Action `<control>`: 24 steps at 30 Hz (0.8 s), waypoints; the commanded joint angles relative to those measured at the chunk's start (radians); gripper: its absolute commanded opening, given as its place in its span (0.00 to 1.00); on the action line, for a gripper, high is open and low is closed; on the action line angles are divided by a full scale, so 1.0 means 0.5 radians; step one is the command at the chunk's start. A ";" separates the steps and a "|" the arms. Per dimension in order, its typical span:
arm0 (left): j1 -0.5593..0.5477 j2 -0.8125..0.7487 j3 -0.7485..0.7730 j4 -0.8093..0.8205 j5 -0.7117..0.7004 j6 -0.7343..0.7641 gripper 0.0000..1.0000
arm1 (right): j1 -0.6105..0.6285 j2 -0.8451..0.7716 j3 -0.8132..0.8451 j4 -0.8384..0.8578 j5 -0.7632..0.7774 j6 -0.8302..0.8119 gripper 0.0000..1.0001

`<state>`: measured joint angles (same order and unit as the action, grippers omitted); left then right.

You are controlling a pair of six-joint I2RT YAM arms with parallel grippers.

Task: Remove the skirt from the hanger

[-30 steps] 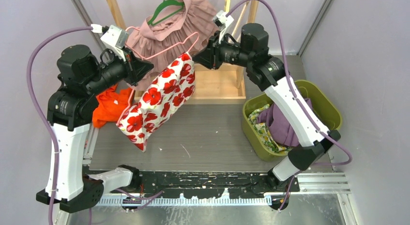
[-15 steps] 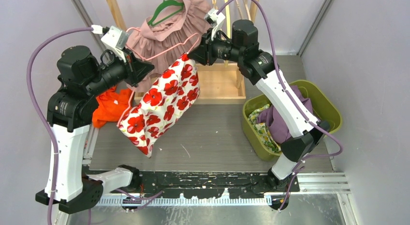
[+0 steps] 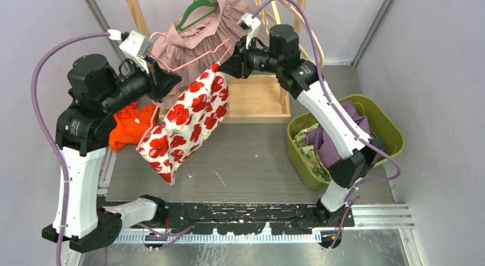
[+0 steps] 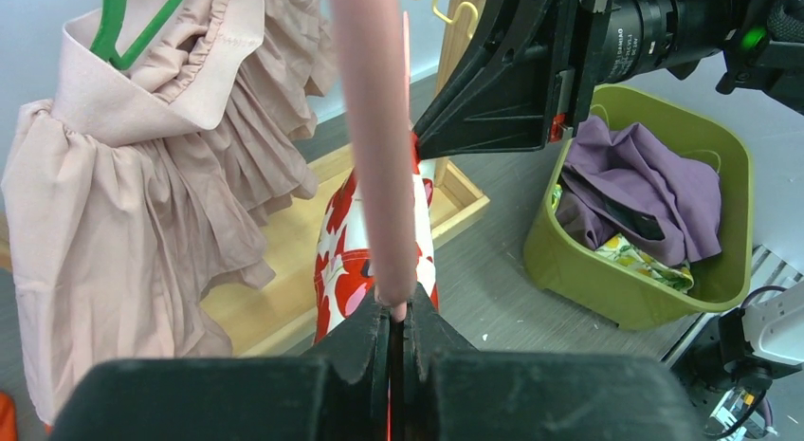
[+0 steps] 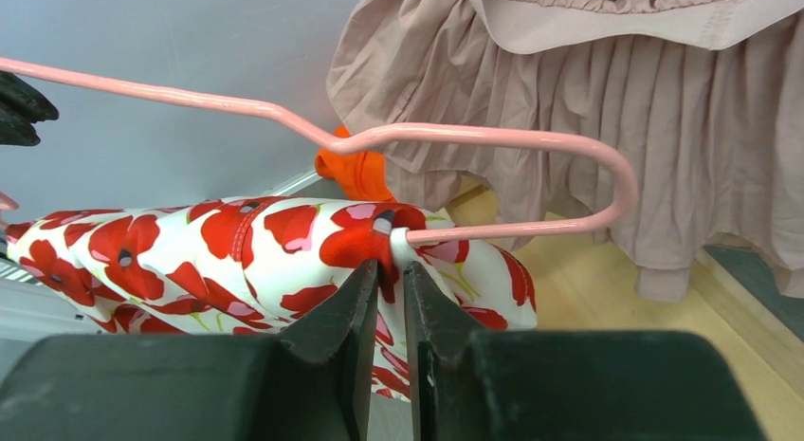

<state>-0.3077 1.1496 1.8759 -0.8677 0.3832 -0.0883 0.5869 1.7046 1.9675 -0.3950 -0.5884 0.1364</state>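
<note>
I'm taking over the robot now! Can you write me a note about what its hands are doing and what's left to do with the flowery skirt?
Left gripper: shut on the pink hanger, holding it up in the air.
Right gripper: not yet shut on the skirt, right by the clip at the hanger's end.
Skirt: hangs from both ends of the hanger, the rest drooping down.
Done: the left grip is on.
Left: pull the skirt off the hanger, then put it down.

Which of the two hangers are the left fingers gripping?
The pink hanger carrying the red-poppy skirt; the green hanger holds the ruffled dusty-pink garment.
</note>
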 commanded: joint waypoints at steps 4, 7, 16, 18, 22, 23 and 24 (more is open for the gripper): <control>-0.009 -0.008 0.073 0.157 -0.008 0.030 0.00 | 0.054 -0.048 -0.044 0.170 -0.140 0.103 0.23; -0.009 0.004 0.077 0.161 -0.008 0.029 0.00 | 0.070 -0.073 -0.105 0.232 -0.170 0.145 0.24; -0.010 0.025 0.086 0.169 -0.022 0.038 0.00 | 0.127 -0.064 -0.066 0.209 -0.283 0.243 0.01; -0.010 0.026 0.082 0.175 -0.025 0.039 0.00 | 0.130 -0.087 -0.064 0.176 -0.303 0.244 0.01; -0.008 0.047 0.080 0.182 -0.045 0.042 0.00 | 0.129 -0.199 -0.094 0.087 -0.272 0.178 0.01; -0.010 0.056 0.084 0.181 -0.054 0.043 0.00 | 0.129 -0.234 -0.105 0.060 -0.246 0.154 0.01; -0.008 0.064 0.088 0.181 -0.060 0.047 0.00 | 0.128 -0.269 -0.109 0.028 -0.208 0.122 0.01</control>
<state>-0.3077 1.1736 1.8774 -0.8673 0.3695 -0.0711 0.6426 1.6913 1.9030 -0.3660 -0.6998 0.2352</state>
